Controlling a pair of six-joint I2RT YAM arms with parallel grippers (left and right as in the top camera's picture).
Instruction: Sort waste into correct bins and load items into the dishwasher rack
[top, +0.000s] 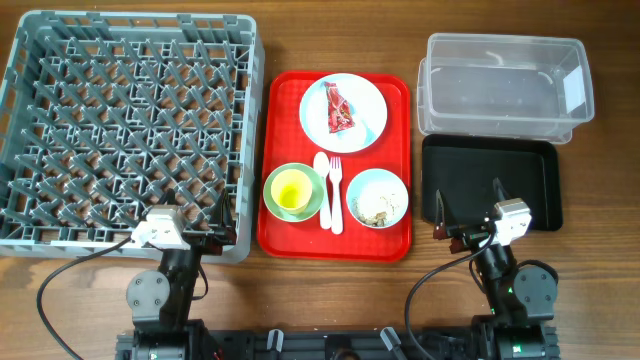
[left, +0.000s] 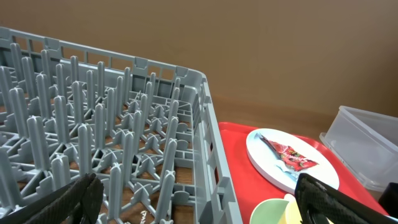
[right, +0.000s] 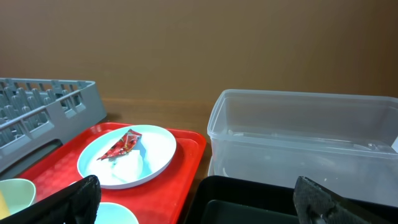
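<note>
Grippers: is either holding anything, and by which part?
Nothing is held. The left gripper is open and empty over the dishwasher rack; the right gripper is open and empty over the black tray.

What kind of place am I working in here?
Probably a mock cafeteria dish-return station on a wooden table: a grey dishwasher rack, a red tray of used dishes, and a clear tub and black tray beside it.

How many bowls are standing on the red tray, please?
2. A pale green round bowl sits at the near-left of the red plastic tray, holding a small yellow-green cup. A pale blue round bowl with whitish food scraps sits near-right. None seems hidden.
</note>
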